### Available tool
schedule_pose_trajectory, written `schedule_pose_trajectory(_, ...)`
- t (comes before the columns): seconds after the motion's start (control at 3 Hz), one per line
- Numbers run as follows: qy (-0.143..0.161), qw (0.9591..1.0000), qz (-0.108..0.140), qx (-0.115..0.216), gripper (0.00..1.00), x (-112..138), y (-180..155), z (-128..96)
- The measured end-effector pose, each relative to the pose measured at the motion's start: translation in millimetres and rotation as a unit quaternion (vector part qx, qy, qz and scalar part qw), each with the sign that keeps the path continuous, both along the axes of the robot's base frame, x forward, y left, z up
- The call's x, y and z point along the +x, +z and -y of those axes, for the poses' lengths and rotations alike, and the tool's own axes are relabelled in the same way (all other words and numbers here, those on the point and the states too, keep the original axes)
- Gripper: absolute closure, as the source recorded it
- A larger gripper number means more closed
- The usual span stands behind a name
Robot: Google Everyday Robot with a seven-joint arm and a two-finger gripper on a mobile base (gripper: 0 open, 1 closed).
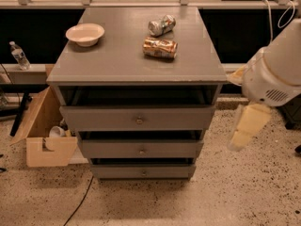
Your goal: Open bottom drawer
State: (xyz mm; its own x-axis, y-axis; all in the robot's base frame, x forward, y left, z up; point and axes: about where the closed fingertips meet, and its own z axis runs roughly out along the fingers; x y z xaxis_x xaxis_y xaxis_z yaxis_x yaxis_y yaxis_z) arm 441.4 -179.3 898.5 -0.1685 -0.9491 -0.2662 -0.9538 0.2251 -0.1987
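Lab (robot pincer at right).

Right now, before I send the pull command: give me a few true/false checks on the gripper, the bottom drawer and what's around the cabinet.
1. The gripper is on the knob of the bottom drawer. False: it hangs to the right of the cabinet, apart from it.
2. A bowl sits on the cabinet top, near its left rear corner. True.
3. Only one can is on the cabinet top. False: two lie there, a silver can and a gold can.
4. A cardboard box stands on the floor to the left of the cabinet. True.
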Motion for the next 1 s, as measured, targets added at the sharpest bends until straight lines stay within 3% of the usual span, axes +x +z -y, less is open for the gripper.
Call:
schedule_pose_trajectory(0.33,0.01,0.9994,-0.019,0.028,0.0,-2.2,-48.2,-28.7)
schedule_pose_trajectory(0.67,0.011,0.9994,-0.019,0.028,0.0,-2.2,-48.4,-28.8)
schedule_pose_trajectory(1.0,0.057,0.9961,-0.037,0.057,0.0,7.4,-110.8,-58.1)
